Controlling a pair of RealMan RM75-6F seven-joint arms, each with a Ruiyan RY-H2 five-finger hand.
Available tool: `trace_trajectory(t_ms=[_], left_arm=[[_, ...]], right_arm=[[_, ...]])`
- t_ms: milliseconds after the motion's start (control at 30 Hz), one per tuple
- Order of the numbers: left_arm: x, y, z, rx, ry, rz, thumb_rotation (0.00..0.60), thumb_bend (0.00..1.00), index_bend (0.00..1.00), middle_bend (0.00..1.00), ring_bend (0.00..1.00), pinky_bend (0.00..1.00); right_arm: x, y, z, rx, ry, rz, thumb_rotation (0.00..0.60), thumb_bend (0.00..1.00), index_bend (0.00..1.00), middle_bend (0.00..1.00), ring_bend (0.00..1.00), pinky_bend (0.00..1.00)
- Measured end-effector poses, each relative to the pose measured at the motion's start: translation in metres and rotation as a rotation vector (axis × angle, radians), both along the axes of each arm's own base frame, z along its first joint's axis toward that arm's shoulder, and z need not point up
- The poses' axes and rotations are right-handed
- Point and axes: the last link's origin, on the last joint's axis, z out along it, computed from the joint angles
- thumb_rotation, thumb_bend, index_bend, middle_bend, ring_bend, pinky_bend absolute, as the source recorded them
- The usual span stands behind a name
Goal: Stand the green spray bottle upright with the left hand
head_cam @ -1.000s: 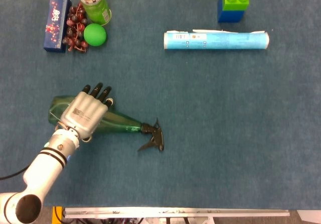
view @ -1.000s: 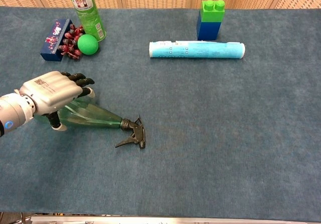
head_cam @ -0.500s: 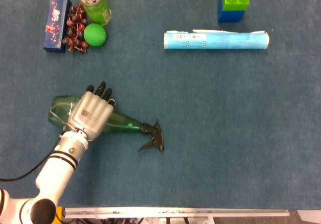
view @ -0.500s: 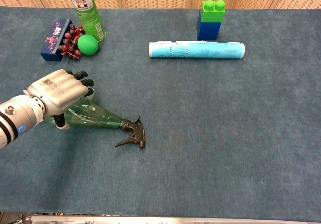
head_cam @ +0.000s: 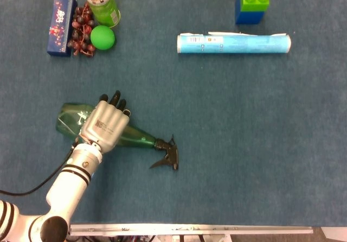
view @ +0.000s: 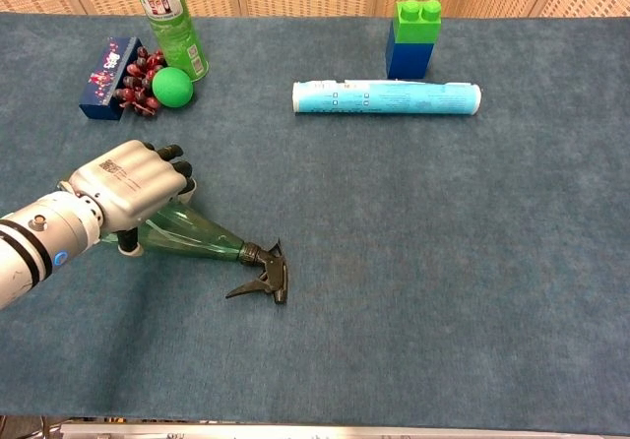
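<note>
The green spray bottle [head_cam: 136, 138] lies on its side on the blue table cloth at the left, with its black trigger head [head_cam: 167, 157] pointing right. My left hand [head_cam: 108, 125] lies over the bottle's body, fingers curled round its far side, and grips it. From the chest, the left hand [view: 133, 188] covers the wide end of the green spray bottle [view: 202, 241], with the thumb at the near side. The trigger head [view: 266, 276] rests on the cloth. My right hand shows in neither view.
At the back left stand a tall green can [head_cam: 100, 2], a green ball [head_cam: 102, 37], a bunch of dark grapes [head_cam: 81, 29] and a blue box [head_cam: 60, 17]. A light blue tube [head_cam: 233, 43] lies at the back centre, behind it a green-and-blue block [head_cam: 253, 3].
The left hand's fingers have curled tighter round the bottle. The bottle has shifted a little right and toward me, its trigger end swinging nearer.
</note>
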Motion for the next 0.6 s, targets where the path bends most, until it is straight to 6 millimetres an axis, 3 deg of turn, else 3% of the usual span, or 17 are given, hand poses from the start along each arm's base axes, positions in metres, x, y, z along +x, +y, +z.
trace_trajectory(t_ms=[200, 600], left_arm=[[0.0, 0.001, 0.0, 0.023, -0.04, -0.036, 0.6, 0.08, 0.52, 0.41, 0.14, 0.23], [-0.003, 0.001, 0.011, 0.054, -0.131, -0.016, 0.6, 0.07, 0.55, 0.45, 0.16, 0.23]], right_arm=[[0.0, 0.0, 0.0, -0.002, -0.001, 0.001, 0.6, 0.1, 0.48, 0.34, 0.25, 0.36], [0.0, 0.0, 0.001, -0.002, -0.002, 0.0, 0.6, 0.1, 0.48, 0.34, 0.25, 0.36]])
